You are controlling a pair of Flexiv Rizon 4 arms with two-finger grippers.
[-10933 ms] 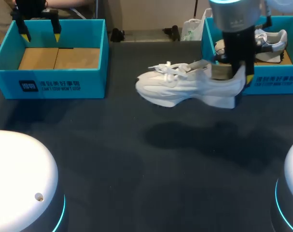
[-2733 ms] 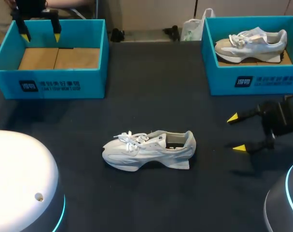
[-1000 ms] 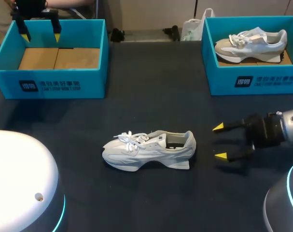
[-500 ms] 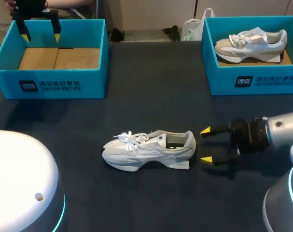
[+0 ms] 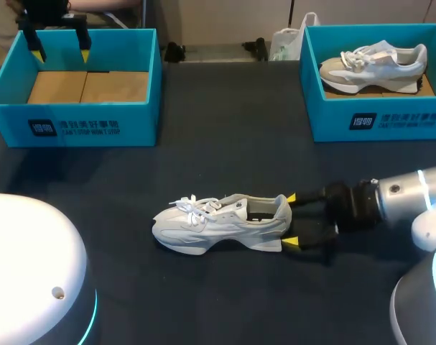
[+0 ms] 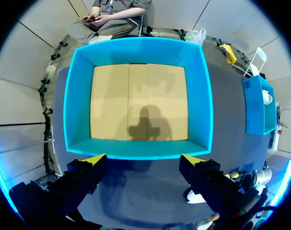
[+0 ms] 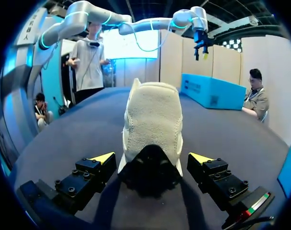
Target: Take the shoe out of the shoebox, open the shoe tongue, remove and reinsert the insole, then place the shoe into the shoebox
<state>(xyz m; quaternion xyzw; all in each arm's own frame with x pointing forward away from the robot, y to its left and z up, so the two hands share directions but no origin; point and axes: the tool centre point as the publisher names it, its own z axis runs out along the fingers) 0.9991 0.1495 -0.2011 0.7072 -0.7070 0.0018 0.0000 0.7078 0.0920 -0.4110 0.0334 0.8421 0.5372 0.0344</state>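
A white shoe (image 5: pixel 221 223) lies on its sole in the middle of the dark table, toe to the left and heel to the right. My right gripper (image 5: pixel 291 220) is low at the heel, open, with one yellow tip on each side of it. In the right wrist view the heel (image 7: pixel 152 115) stands between the tips of the right gripper (image 7: pixel 152 158), with a gap on both sides. My left gripper (image 5: pixel 61 53) hangs open over the empty teal shoebox (image 5: pixel 74 126) at the back left. In the left wrist view that shoebox (image 6: pixel 140 45) lies under the left gripper (image 6: pixel 144 160).
A second teal shoebox (image 5: pixel 376 122) at the back right holds another pale shoe (image 5: pixel 376 61). Bare dark tabletop lies around the white shoe and in front of both boxes.
My right gripper has moved left along the table to the shoe's heel and now flanks it. The shoe and the left arm have not moved.
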